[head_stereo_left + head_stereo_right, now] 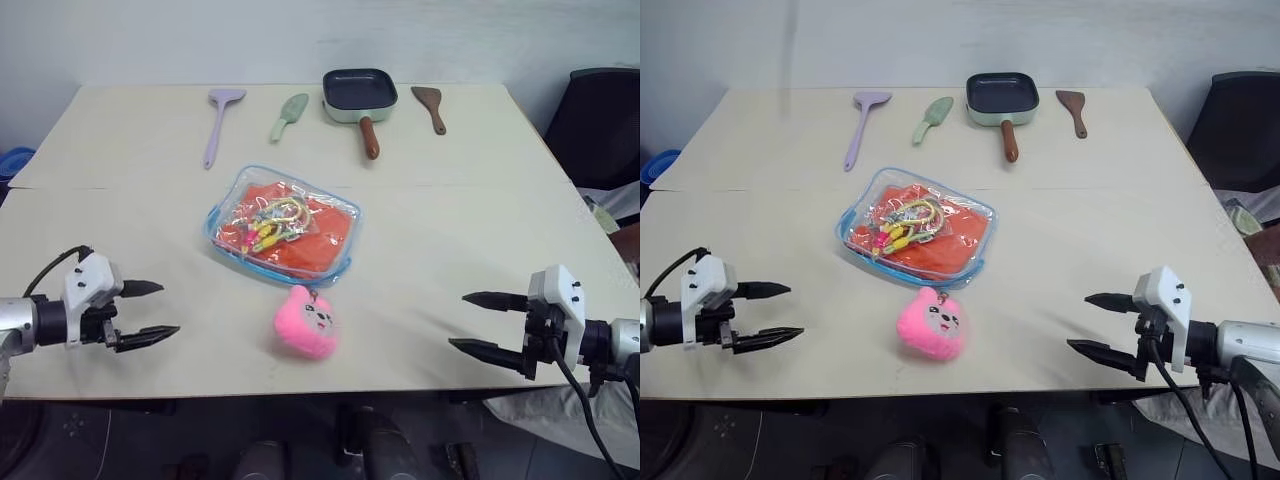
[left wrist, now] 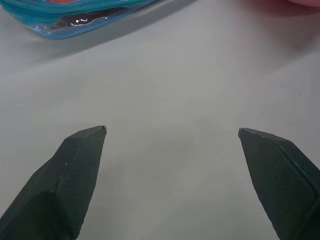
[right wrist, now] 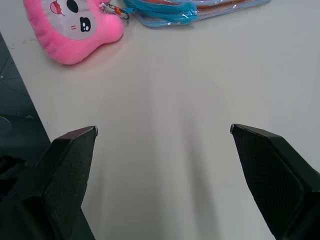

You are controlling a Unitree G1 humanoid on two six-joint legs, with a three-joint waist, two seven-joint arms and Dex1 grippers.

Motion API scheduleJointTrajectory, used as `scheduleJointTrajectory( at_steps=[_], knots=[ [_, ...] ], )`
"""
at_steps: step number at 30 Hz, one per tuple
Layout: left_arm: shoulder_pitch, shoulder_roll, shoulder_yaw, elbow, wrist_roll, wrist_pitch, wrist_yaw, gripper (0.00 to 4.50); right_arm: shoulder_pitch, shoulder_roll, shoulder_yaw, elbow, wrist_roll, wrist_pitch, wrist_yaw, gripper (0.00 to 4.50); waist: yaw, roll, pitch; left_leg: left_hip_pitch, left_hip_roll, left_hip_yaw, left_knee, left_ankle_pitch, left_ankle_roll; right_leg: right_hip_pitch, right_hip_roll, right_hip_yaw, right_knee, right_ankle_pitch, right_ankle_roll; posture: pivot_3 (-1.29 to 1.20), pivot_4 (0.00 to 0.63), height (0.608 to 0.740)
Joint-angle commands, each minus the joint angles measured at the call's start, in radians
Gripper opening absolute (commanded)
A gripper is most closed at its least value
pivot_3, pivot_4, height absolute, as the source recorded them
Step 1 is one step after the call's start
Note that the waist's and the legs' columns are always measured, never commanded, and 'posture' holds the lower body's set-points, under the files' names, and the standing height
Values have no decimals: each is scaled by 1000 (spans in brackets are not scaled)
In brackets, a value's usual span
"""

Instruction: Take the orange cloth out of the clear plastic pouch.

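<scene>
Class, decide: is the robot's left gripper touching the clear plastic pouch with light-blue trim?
Apart. In the left eye view, the open left gripper hovers near the table's front edge, with bare tabletop between it and the clear plastic pouch.

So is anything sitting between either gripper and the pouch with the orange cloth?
Nothing visible. Bare table lies between the open left gripper, the open right gripper and the clear plastic pouch. The orange cloth is inside it, under a packet of colourful bands. The pink plush charm hangs off the pouch's near edge.
</scene>
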Motion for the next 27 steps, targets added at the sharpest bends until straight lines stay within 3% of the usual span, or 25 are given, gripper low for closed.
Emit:
scheduleJointTrajectory(
  at_steps=[1, 17, 27],
  knots=[
    [-3, -5, -3, -32, 2, -21, -4, 4500, -4, 7, -33, -29, 3, -15, -15, 4444, 0, 0, 0, 0, 0, 0, 0, 0, 0, 0, 0, 0, 0, 0, 0, 0, 150, 740],
    [-20, -24, -7, -53, -10, 4, 38, 4500, -24, 45, 1, -54, -9, -16, -74, 4444, 0, 0, 0, 0, 0, 1, 0, 0, -1, 0, 0, 1, 1, 0, 0, 0, 150, 740],
    [-121, -39, -13, -93, -112, 117, 40, 4500, -39, 81, -13, -101, 69, 55, -121, 4444, 0, 0, 0, 0, 0, 1, 0, 1, -2, 0, 0, 1, 2, 0, 0, 0, 150, 740]
  ],
)
